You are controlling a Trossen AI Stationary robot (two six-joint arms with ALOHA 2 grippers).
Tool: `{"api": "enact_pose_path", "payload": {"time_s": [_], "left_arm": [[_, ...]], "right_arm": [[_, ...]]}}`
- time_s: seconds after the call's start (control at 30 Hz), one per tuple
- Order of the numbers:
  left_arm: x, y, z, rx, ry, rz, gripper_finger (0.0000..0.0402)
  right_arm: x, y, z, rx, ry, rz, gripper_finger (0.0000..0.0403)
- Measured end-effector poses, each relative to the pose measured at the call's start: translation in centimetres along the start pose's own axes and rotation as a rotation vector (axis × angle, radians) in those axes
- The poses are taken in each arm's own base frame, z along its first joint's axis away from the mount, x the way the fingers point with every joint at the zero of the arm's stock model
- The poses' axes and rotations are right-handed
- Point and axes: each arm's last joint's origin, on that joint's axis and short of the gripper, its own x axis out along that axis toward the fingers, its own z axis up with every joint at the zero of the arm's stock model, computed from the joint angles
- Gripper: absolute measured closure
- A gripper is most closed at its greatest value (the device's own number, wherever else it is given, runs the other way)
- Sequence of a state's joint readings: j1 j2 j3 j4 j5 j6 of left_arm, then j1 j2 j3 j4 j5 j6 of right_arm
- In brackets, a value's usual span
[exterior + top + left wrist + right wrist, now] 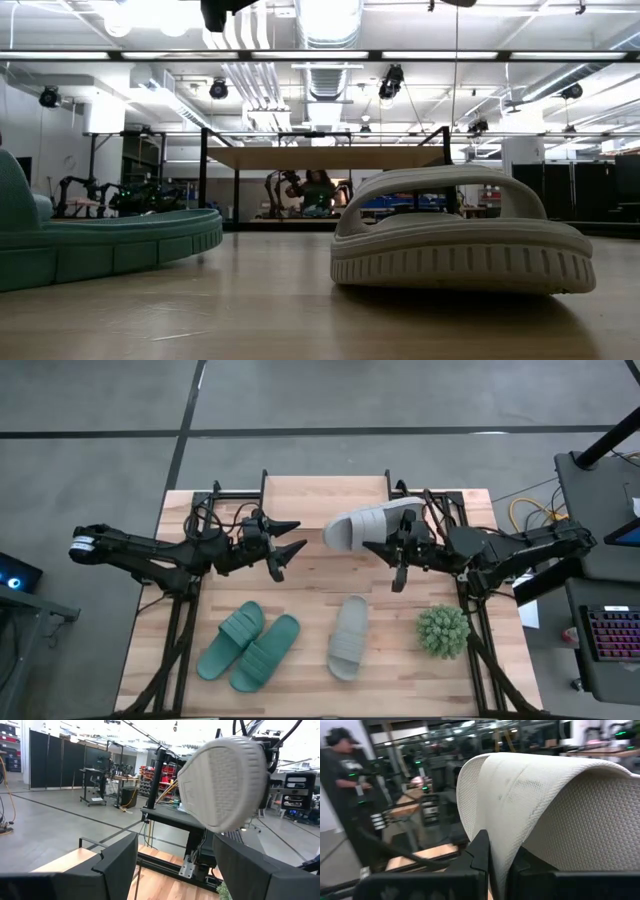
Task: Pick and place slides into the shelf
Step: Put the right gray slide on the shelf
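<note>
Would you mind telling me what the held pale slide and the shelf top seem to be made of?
The pale slide, clamped in the right tool, looks like soft matte foam: it bends and shows a fine dimpled texture. The shelf top appears to be light unvarnished wood with visible grain, likely on thin black metal legs.

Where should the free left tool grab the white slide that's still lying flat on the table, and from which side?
Take the grey-white slide on the table by its wide ribbed strap, coming straight down from above. It lies sole-down with the strap arching clear of the footbed, so one finger could probably slip under the arch. The open left tool is free; the right tool is shut on the other grey-white slide.
</note>
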State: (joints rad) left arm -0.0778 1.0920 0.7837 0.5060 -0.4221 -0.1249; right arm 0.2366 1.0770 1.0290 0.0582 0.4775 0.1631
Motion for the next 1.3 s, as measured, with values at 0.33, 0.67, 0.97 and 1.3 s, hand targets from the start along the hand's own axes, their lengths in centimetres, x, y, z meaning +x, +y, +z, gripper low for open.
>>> {"api": "enact_pose_path", "payload": {"time_s": [0.33, 0.67, 0.97, 1.3], "left_arm": [[0.0, 0.0, 0.0, 0.0, 0.0, 0.002, 0.0158], [0.0, 0.0, 0.0, 0.0, 0.0, 0.002, 0.0158], [0.0, 0.0, 0.0, 0.0, 0.0, 0.002, 0.0158], [0.0, 0.0, 0.0, 0.0, 0.0, 0.002, 0.0158]], "right_arm": [[0.0, -0.6, 0.0, -0.003, -0.032, -0.223, 0.0392], [-0.2, -1.2, 0.0, -0.004, -0.066, -0.433, 0.0391], [-0.3, -1.5, 0.1, -0.017, -0.08, -0.541, 0.0391], [-0.3, -1.4, 0.0, -0.02, -0.079, -0.539, 0.0391]]}}
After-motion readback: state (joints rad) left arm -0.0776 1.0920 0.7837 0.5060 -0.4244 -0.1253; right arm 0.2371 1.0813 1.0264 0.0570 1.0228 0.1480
